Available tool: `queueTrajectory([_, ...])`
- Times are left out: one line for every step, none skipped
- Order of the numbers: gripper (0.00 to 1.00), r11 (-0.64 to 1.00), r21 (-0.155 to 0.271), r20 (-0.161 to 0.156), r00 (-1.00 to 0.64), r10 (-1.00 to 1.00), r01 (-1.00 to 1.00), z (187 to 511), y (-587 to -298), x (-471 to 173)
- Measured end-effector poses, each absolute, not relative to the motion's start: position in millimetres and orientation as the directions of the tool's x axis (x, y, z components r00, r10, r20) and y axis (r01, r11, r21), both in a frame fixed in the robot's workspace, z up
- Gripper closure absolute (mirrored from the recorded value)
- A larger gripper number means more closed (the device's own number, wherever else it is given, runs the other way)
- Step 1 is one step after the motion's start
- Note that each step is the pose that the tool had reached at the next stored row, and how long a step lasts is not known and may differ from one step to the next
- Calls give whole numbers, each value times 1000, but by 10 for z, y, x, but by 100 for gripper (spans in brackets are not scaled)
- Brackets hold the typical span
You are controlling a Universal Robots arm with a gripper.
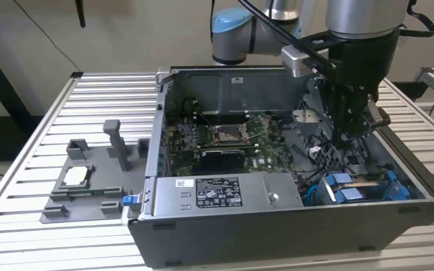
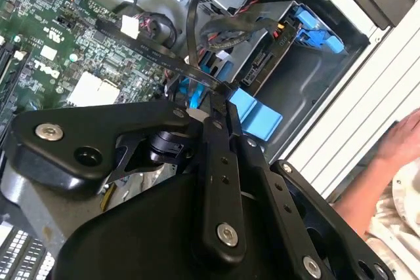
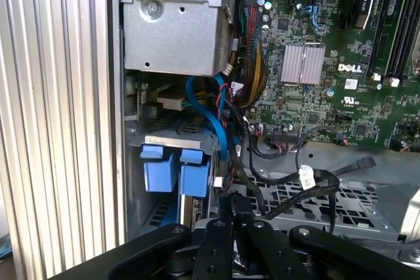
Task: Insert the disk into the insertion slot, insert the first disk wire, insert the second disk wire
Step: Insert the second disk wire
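Silver-grey disk [image 1: 347,191] in its blue carrier sits in the dark grey metal bay [image 2: 298,93]. Black gripper [image 2: 213,115] pinches the flat black wire [image 2: 151,50] — limp, light; hold its stiff plug.

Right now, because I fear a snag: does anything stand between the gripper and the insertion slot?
Yes. In the first wrist view a blue cable and loose black cables hang just ahead of the gripper, beside the blue tabs of the insertion slot.
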State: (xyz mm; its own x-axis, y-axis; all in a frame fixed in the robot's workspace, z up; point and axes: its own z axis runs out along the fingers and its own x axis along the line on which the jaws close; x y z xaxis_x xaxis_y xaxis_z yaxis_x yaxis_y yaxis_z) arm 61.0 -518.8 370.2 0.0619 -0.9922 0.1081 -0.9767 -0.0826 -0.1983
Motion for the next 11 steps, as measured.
queueTrajectory([85,-83,-198,109,62,-992,-977,3702,-5187,610])
queueTrajectory([84,-83,-198,110,62,-992,-977,3701,-5186,610])
queueTrajectory([84,-84,-198,113,62,-992,-977,3702,-5185,610])
queueTrajectory([84,-85,-197,119,62,-991,-977,3702,-5180,609])
queueTrajectory([77,-86,-197,126,62,-990,-977,3702,-5168,609])
queueTrajectory([77,-88,-196,135,62,-989,-977,3702,-5150,609])
queueTrajectory([77,-89,-195,142,62,-988,-977,3700,-5128,610])
queueTrajectory([77,-90,-195,146,62,-987,-977,3698,-5108,610])
queueTrajectory([77,-91,-195,149,62,-987,-977,3697,-5092,610])
queueTrajectory([77,-91,-195,152,62,-986,-976,3696,-5081,610])
queueTrajectory([77,-92,-196,155,62,-986,-976,3693,-5072,609])
